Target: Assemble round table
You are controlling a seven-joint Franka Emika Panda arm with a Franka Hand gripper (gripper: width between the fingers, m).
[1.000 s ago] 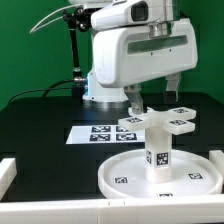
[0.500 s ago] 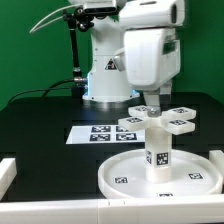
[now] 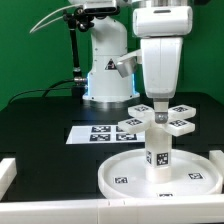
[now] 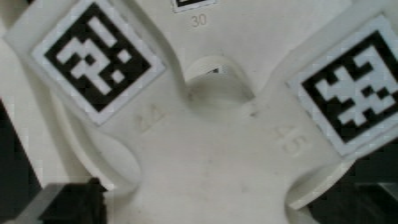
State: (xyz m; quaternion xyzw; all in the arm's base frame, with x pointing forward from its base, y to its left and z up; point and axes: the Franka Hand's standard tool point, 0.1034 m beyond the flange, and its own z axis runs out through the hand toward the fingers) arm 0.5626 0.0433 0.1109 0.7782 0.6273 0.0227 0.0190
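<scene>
The round disc (image 3: 125,178) lies rim up at the front of the table. The short cylinder leg (image 3: 158,152) stands upright at its centre. The cross-shaped foot piece (image 3: 178,124) sits on top of the leg. My gripper (image 3: 160,112) hangs straight down over the foot's centre, with its fingers reaching down to the hub. In the wrist view the foot (image 4: 214,140) fills the picture, two tagged arms spread to either side. The jaws stand apart on either side of the narrow middle of the foot and look open.
The marker board (image 3: 95,133) lies flat behind the disc. White border rails stand at the exterior view's left (image 3: 8,172), right (image 3: 216,160) and front (image 3: 60,212). The robot's base (image 3: 105,75) is at the back.
The hand has turned well under a quarter turn about its vertical axis, from broad to narrow. The foot, leg and disc have not visibly moved.
</scene>
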